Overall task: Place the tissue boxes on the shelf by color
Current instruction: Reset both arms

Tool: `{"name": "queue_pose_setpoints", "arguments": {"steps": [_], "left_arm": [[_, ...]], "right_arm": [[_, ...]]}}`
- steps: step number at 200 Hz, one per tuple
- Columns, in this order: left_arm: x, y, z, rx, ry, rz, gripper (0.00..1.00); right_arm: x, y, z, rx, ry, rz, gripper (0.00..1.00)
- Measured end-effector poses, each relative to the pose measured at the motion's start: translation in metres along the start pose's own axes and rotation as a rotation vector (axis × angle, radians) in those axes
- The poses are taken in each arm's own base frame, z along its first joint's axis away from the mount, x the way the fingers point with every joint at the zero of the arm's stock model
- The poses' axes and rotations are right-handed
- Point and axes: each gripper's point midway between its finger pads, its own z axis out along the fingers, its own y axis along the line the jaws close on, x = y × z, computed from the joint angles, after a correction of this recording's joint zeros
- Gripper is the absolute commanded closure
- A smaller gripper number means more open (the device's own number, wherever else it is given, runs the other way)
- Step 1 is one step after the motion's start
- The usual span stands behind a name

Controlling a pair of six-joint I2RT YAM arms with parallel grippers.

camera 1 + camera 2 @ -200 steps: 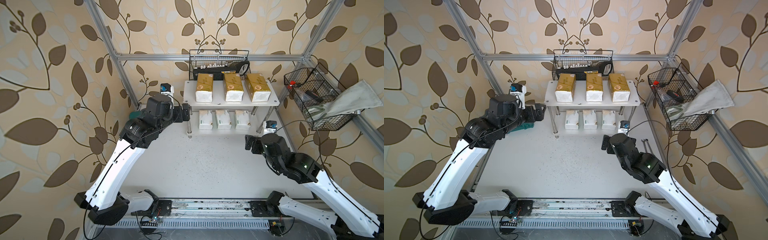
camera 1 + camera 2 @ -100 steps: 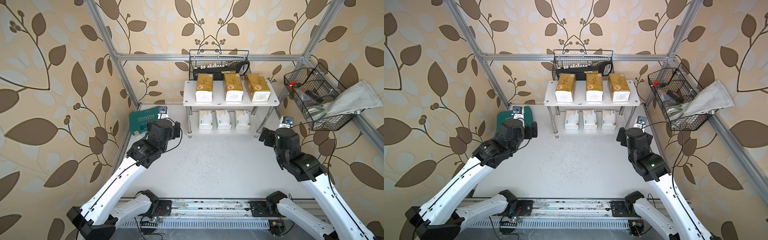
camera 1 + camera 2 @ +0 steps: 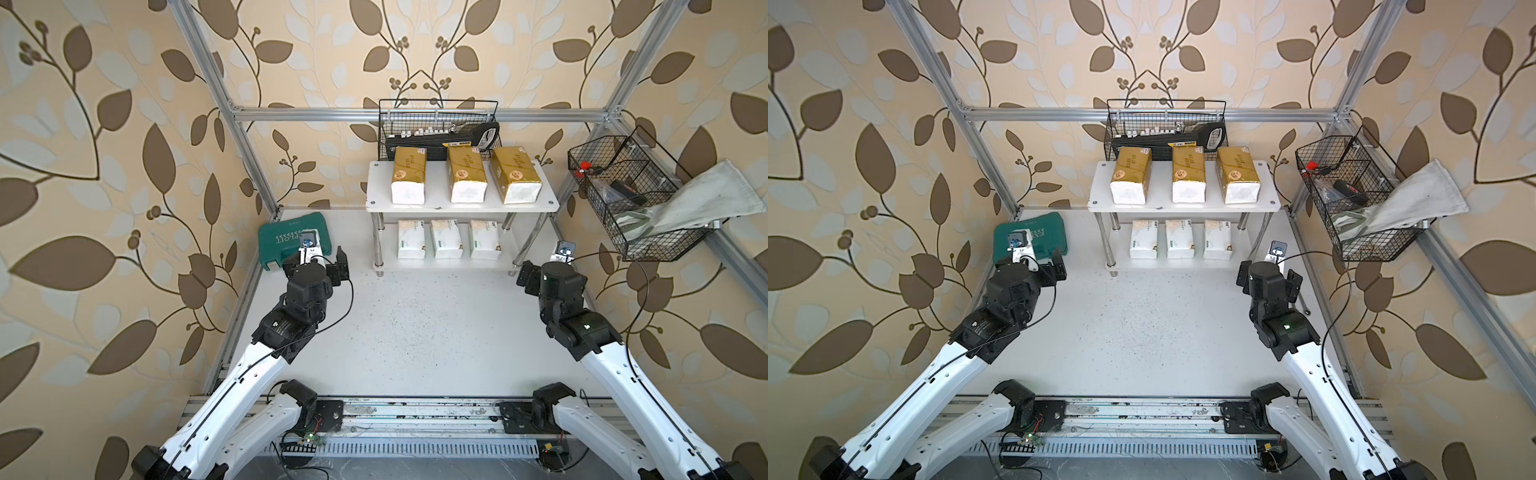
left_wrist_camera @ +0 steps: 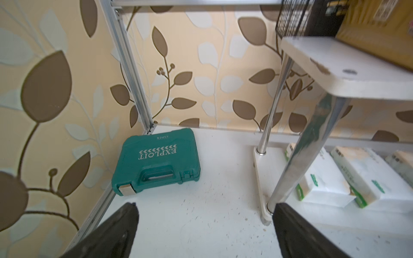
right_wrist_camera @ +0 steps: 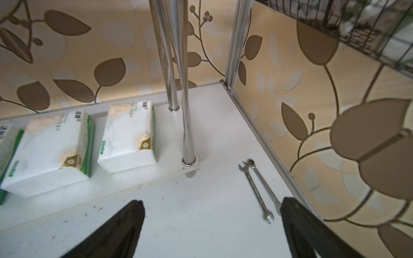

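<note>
Three gold tissue boxes (image 3: pixel 409 174) (image 3: pixel 466 174) (image 3: pixel 515 176) lie side by side on the top board of the white shelf (image 3: pixel 436 205). Three white tissue boxes with green print (image 3: pixel 411 239) (image 3: pixel 446 239) (image 3: pixel 484 239) lie in a row on its lower board, also in the right wrist view (image 5: pixel 129 136). My left gripper (image 3: pixel 315 268) (image 4: pixel 205 205) hangs open and empty left of the shelf, over bare table. My right gripper (image 3: pixel 1268 276) (image 5: pixel 212 201) hangs open and empty by the shelf's right front leg (image 5: pixel 187 111).
A teal tool case (image 3: pixel 293 241) (image 4: pixel 156 160) lies in the back left corner, just beyond the left gripper. Two wrenches (image 5: pixel 257 189) lie on the table near the right wall. A black wire basket (image 3: pixel 438 129) hangs behind the shelf. Another basket (image 3: pixel 631 199) with a cloth (image 3: pixel 702 199) hangs on the right wall.
Both arms have drawn back from the shelf, the left toward the left front, uncovering the teal case, the right toward the right wall. Both grippers stayed open. The boxes have not moved.
</note>
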Motion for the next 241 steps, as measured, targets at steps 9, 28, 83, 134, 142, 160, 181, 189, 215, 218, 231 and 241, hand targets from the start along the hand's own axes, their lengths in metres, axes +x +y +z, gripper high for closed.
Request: {"name": "queue_pose_setpoints", "arguments": {"steps": [9,28,83,134,142,160,181,189,215,218,231,241], "left_arm": [[-0.008,0.004,-0.003,0.004,-0.049,-0.031,0.01],[-0.018,0.013,-0.006,-0.005,-0.124,-0.065,0.01],[0.018,0.028,0.021,-0.051,-0.096,0.052,0.01],[0.106,0.080,0.055,-0.215,0.130,0.150,0.01],[0.114,0.085,0.060,-0.230,0.157,0.161,0.01],[0.134,0.088,0.072,-0.236,0.207,0.186,0.01],[0.154,0.083,0.080,-0.204,0.245,0.193,0.01],[0.161,0.081,0.083,-0.196,0.255,0.194,0.01],[0.185,0.081,0.087,-0.191,0.298,0.191,0.01],[0.188,0.081,0.088,-0.191,0.303,0.190,0.01],[0.199,0.081,0.090,-0.183,0.327,0.186,0.01],[0.204,0.082,0.092,-0.182,0.339,0.181,0.01]], "right_arm": [[0.008,0.000,0.008,0.018,0.014,-0.009,0.01],[0.024,-0.001,0.024,0.053,0.040,-0.023,0.01],[0.045,-0.015,0.048,0.130,0.021,-0.017,0.01],[0.049,-0.018,0.065,0.190,-0.010,-0.036,0.01],[0.051,-0.017,0.069,0.200,-0.009,-0.042,0.01],[0.058,-0.015,0.080,0.220,-0.002,-0.061,0.01],[0.072,-0.012,0.093,0.246,0.004,-0.080,0.01],[0.080,-0.012,0.097,0.255,0.007,-0.088,0.01],[0.106,-0.010,0.110,0.263,0.026,-0.141,0.01],[0.107,-0.010,0.110,0.263,0.026,-0.144,0.01],[0.105,-0.010,0.112,0.266,0.015,-0.140,0.01],[0.100,-0.012,0.113,0.268,-0.005,-0.121,0.01]]}}
